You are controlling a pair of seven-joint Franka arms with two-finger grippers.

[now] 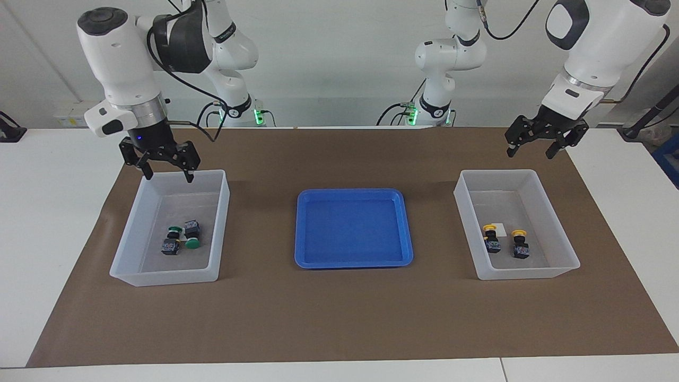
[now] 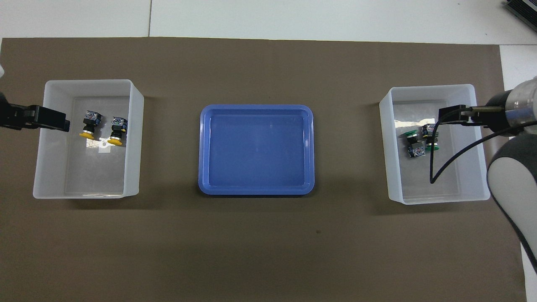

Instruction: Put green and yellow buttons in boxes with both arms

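Note:
Two green buttons (image 1: 182, 239) lie side by side in the translucent box (image 1: 159, 278) at the right arm's end, also seen from overhead (image 2: 421, 141). Two yellow buttons (image 1: 505, 240) lie in the other box (image 1: 525, 273) at the left arm's end, next to its white label; they also show from overhead (image 2: 103, 128). My right gripper (image 1: 168, 176) hangs open and empty high over the inside of its box. My left gripper (image 1: 530, 155) hangs open and empty over the edge of its box (image 2: 84, 193), well above it.
A shallow blue tray (image 1: 353, 262) with nothing in it sits mid-table between the boxes, on a brown mat (image 1: 339, 318). The right arm's black cable (image 2: 444, 163) loops over its box (image 2: 436, 197) in the overhead view.

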